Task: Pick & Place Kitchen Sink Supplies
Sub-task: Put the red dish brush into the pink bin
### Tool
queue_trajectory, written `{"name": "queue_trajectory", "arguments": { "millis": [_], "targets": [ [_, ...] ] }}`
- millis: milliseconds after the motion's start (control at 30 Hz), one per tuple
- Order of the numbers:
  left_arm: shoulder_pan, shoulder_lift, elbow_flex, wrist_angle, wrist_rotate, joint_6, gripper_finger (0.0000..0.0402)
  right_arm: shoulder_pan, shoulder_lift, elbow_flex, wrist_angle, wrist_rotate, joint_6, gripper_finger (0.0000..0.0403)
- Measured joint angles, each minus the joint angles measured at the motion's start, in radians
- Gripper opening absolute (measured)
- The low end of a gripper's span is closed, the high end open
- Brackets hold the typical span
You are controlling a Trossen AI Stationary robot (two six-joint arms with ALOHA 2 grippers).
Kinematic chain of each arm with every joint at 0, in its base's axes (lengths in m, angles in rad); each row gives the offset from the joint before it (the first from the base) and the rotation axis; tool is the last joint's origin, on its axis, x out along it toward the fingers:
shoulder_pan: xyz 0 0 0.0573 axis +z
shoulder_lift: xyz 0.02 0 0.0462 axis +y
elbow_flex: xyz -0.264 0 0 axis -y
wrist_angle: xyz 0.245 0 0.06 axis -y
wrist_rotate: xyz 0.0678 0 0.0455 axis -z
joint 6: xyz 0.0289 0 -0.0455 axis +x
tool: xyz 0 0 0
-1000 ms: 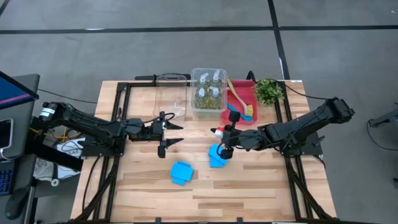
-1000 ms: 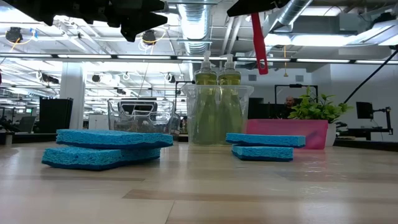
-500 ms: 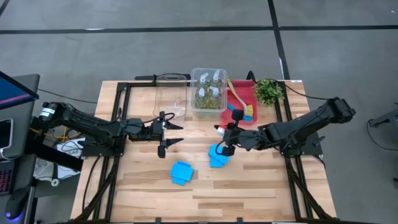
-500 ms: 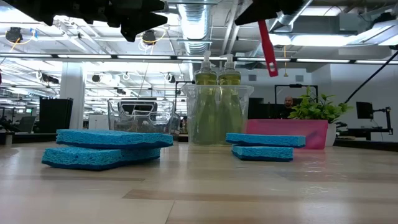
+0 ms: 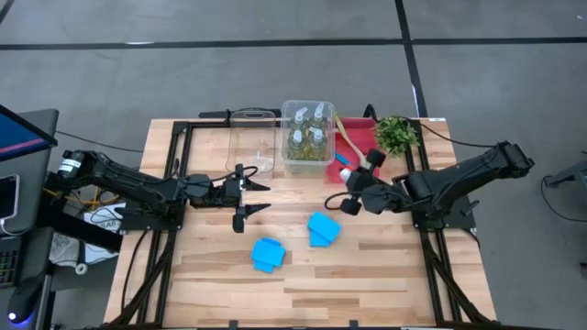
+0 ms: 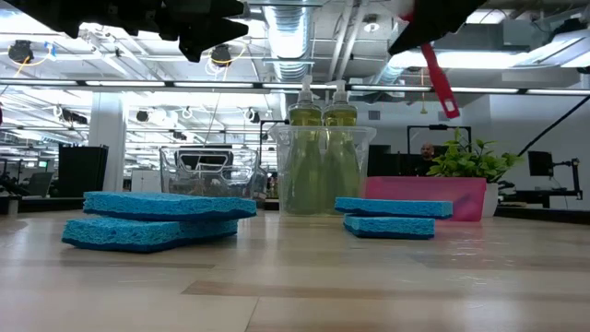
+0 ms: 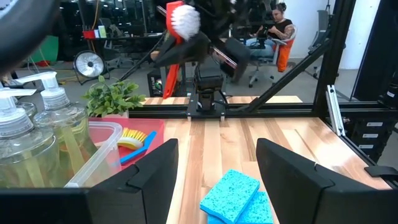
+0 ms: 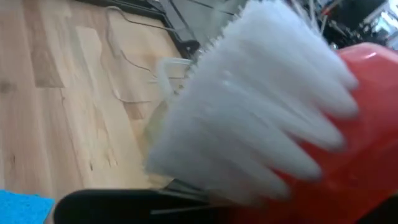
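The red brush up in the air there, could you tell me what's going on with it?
The right end effector is shut on the red brush, holding it in the air near the red bin, where other brushes lie. The left end effector hangs open above the table. Two blue sponge stacks lie unsorted.

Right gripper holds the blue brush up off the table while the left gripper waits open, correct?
Not quite: the brush in the right gripper is red, not blue, as the low view shows. A blue brush lies in the red bin. The rest holds: it is up off the table, and the left gripper waits open.
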Motion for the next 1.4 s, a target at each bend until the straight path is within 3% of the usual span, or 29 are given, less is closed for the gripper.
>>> {"name": "queue_trajectory", "arguments": {
  "millis": [100, 233, 367, 733, 933, 1400],
  "targets": [
    [0.000, 0.000, 0.000, 0.000, -0.015, -0.019, 0.0219, -0.001, -0.019, 0.000, -0.027, 0.012, 0.042, 0.0002],
    [0.008, 0.000, 0.000, 0.000, -0.118, -0.059, 0.0219, -0.001, -0.026, 0.000, -0.029, 0.096, 0.093, 0.0004],
    [0.019, 0.000, -0.015, 0.000, -0.122, -0.069, 0.0219, -0.036, -0.025, 0.000, -0.056, 0.131, 0.137, 0.0002],
    [0.039, 0.001, -0.030, 0.005, -0.124, -0.076, 0.0219, -0.305, 0.077, 0.000, -0.154, 0.123, 0.311, 0.0004],
    [0.039, 0.001, -0.030, 0.007, -0.124, -0.076, 0.0219, -0.411, 0.158, 0.000, -0.152, 0.059, 0.323, 0.0002],
    [0.039, 0.001, -0.030, 0.007, -0.124, -0.076, 0.0219, -0.458, 0.190, 0.000, -0.133, 0.037, 0.323, 0.0003]
  ]
}}
